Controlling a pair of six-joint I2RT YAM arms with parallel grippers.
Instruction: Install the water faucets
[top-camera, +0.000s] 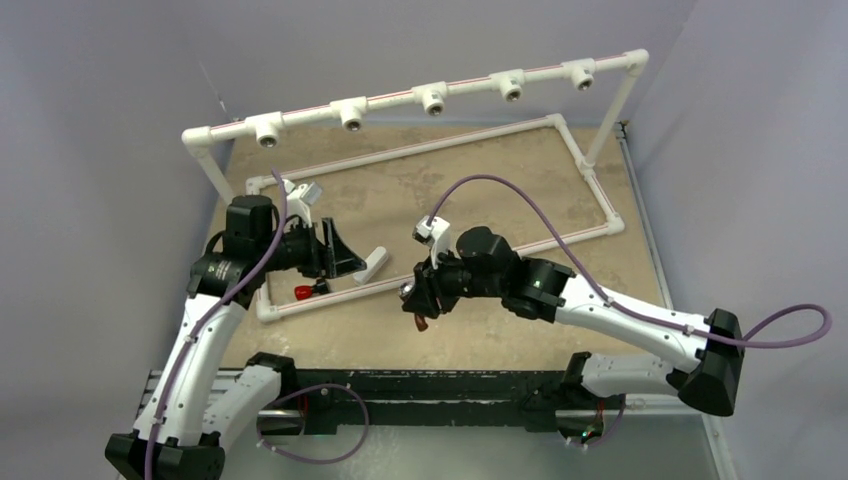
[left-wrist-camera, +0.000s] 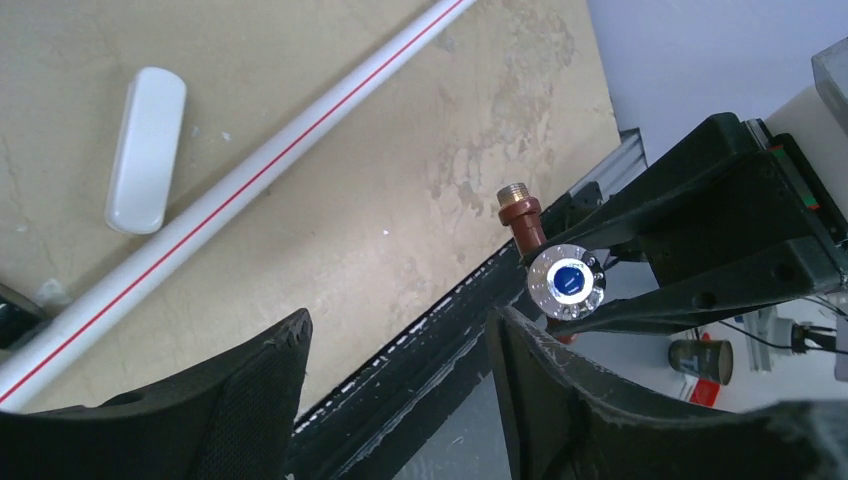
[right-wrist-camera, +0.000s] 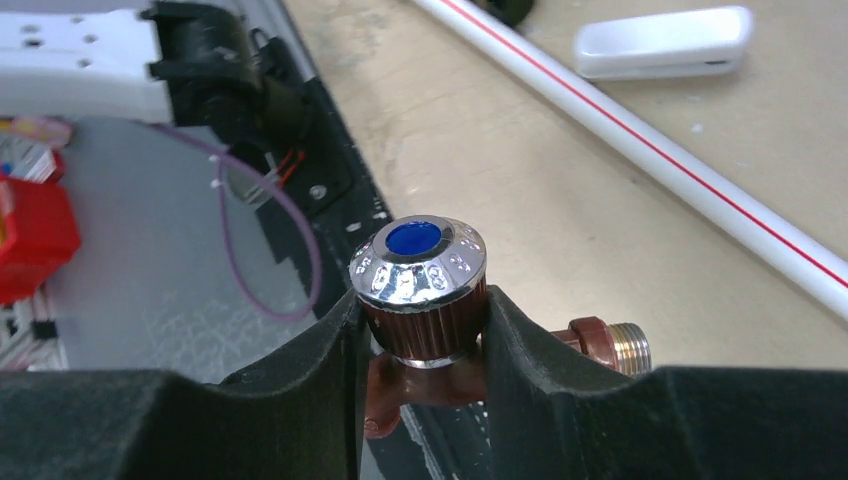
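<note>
One faucet (right-wrist-camera: 418, 262) sits clamped below its chrome knob in the right gripper (right-wrist-camera: 422, 305); at nine o'clock, the left gripper (left-wrist-camera: 400, 335) gapes empty above the tabletop (top-camera: 480, 190).

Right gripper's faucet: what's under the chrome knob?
Under the faucet knob: a ribbed brown collar clamped in the right gripper, brass threaded stem poking sideways. Lower down the fingers cover the body; only a brown scrap shows between them.

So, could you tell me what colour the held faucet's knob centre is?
Blue, ringed by chrome; the right wrist view shows the faucet knob best.
</note>
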